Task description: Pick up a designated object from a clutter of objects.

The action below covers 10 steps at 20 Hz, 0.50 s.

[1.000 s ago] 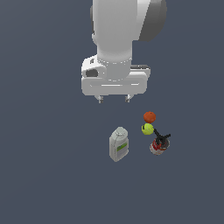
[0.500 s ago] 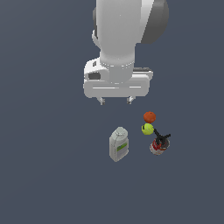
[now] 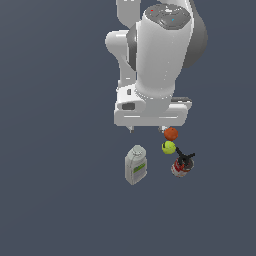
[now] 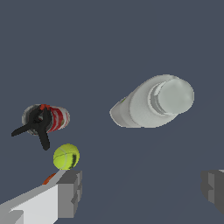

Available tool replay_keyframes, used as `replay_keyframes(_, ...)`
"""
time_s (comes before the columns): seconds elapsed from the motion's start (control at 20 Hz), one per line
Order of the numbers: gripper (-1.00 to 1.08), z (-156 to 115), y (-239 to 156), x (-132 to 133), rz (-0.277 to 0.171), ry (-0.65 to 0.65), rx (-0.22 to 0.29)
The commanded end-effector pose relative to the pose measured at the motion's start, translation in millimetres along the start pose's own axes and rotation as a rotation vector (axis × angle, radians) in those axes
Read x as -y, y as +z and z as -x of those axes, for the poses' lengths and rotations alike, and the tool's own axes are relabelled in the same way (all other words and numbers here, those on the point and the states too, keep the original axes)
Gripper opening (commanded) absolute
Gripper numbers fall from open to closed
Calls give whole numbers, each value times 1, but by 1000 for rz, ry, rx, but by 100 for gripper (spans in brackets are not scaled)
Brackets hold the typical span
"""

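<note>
The designated object, a short red-and-white can, stands at the exterior view's right end of the clutter of objects, with a black clip resting on top of it. A yellow-green ball and an orange ball lie just beyond the can. My gripper hangs open and empty above the floor, behind the grey-white bottle and well apart from the can. One finger partly hides the orange ball.
The bottle with the green label stands upright to the exterior view's left of the can, a short gap between them. All items rest on a plain dark grey floor. The white arm fills the upper middle of the exterior view.
The arm and hand have shifted toward the exterior view's right and come lower, closer to the clutter. The objects have not moved. The gripper stays open.
</note>
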<state>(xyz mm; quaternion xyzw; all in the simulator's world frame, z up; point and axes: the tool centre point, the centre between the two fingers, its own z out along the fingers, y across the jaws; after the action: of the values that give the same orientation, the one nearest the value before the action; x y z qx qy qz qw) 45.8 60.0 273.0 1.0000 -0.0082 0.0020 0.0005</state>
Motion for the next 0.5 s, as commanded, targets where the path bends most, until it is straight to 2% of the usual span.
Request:
replay_keyframes(0.0, 100, -8, 15, 20, 2, 16, 1)
replay_keyframes(0.45, 100, -30, 85, 108, 4, 88, 1)
